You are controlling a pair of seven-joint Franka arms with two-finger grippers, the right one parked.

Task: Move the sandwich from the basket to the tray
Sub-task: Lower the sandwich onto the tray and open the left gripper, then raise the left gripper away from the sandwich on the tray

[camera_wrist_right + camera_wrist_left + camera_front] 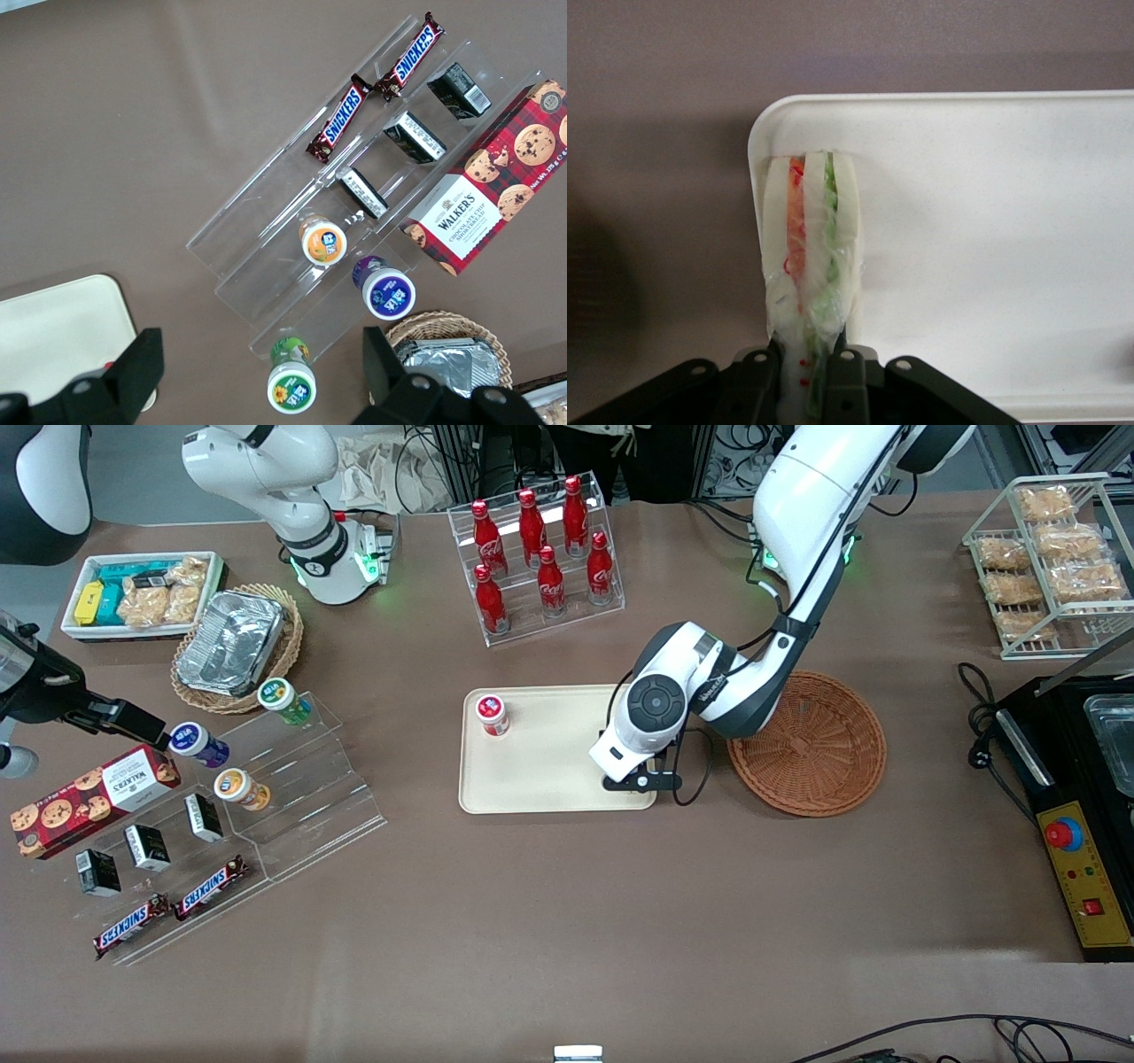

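My left gripper (642, 779) is shut on the sandwich (811, 239), a film-wrapped wedge of pale bread with orange-red and green layers. Black fingers (849, 376) pinch its narrow end. The sandwich hangs over a rounded corner of the cream tray (992, 221); I cannot tell whether it touches the tray. In the front view the gripper sits above the tray (540, 779) corner nearest the camera on the basket's side, and the arm hides the sandwich. The reddish-brown wicker basket (811, 744) beside the tray holds nothing that I can see.
A red-capped jar (493, 715) stands on the tray. A rack of red bottles (540, 553) stands farther from the camera than the tray. A clear stand with snacks (266, 779) lies toward the parked arm's end. A black control box (1076, 850) lies toward the working arm's end.
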